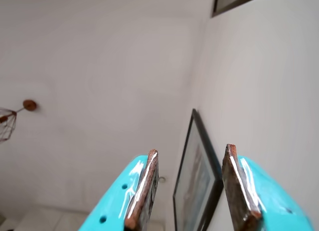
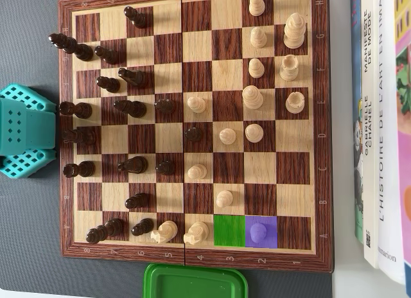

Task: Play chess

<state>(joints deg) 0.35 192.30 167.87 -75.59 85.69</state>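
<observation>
Teal two-finger gripper (image 1: 192, 188) parted, empty, pointing up at a white ceiling. Wooden folding chessboard (image 2: 192, 252): purple-tinted pawn (image 2: 257, 232) beside green-tinted square (image 2: 229, 231).

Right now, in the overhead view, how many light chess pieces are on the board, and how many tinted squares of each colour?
Light pieces: 15, counting the one that looks purple on the purple square
Green square: 1
Purple square: 1
Total: 17
The dark pieces overlap too much at the left edge for a sure count.
</observation>
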